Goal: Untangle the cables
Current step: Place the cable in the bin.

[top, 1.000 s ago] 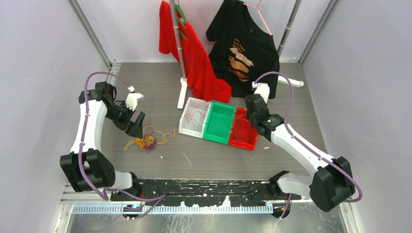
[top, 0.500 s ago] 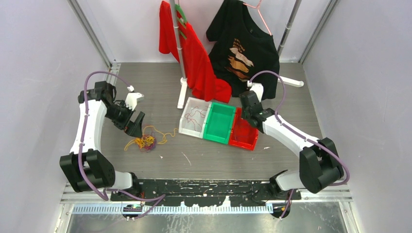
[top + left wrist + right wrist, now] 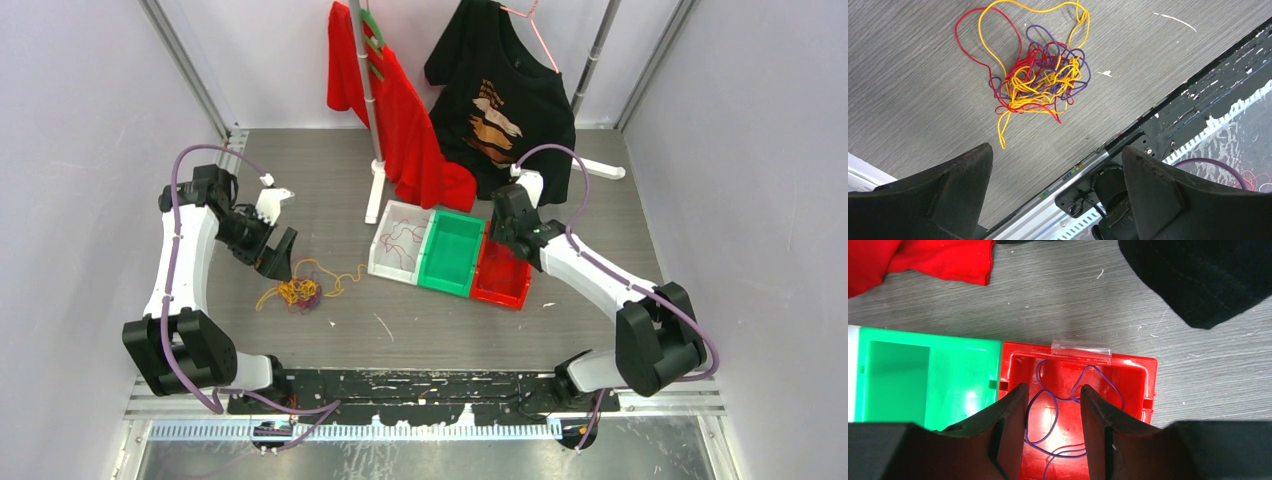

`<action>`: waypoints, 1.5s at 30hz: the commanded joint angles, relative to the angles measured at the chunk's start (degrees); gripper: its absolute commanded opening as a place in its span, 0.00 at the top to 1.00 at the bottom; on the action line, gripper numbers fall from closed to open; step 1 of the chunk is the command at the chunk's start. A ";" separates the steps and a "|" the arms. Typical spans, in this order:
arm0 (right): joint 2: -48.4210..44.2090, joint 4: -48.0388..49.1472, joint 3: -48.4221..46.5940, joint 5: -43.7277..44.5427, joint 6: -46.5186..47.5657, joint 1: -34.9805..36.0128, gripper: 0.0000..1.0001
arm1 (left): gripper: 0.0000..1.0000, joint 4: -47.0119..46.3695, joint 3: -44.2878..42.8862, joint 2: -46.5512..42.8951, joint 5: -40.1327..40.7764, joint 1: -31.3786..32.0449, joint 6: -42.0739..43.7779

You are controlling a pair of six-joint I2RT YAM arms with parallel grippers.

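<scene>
**Tangle of red, yellow and purple cables (image 3: pixel 1040 75) on the grey table (image 3: pixel 450 320), left of three bins.**
The left gripper (image 3: pixel 1055 155) hangs above the tangle with its jaws spread wide and nothing between them. One loose purple cable (image 3: pixel 1048 405) lies in the red bin (image 3: pixel 1018 347), under the right gripper (image 3: pixel 1052 390), whose jaws are narrowly parted and empty. A red cable (image 3: pixel 402 238) lies in the white bin (image 3: pixel 378 245).

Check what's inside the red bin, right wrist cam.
Loose loops of purple cable lie on the floor of the red bin. No other color shows. The right jaws, standing apart above it, cover part of the bin and part of the loops, so anything under them is hidden.
</scene>
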State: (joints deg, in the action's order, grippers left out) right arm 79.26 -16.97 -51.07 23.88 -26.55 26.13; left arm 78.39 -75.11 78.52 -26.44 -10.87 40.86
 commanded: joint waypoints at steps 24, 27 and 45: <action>-1.71 -0.83 -1.21 -9.91 -7.01 -1.95 0.68 | 0.00 0.70 0.93 0.82 -0.68 0.06 0.30; -1.59 0.96 1.55 -8.12 -8.44 -1.97 0.77 | 0.00 0.80 1.29 0.99 -0.65 0.06 0.84; -5.52 2.96 -9.85 7.97 4.58 11.56 0.61 | 0.25 -7.64 5.39 8.23 0.29 0.06 -1.83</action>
State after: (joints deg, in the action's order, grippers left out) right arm 74.00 -18.44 -55.35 27.03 -28.49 29.95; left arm 74.85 -69.91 86.00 -25.85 -10.87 40.40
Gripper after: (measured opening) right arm 0.345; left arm 0.808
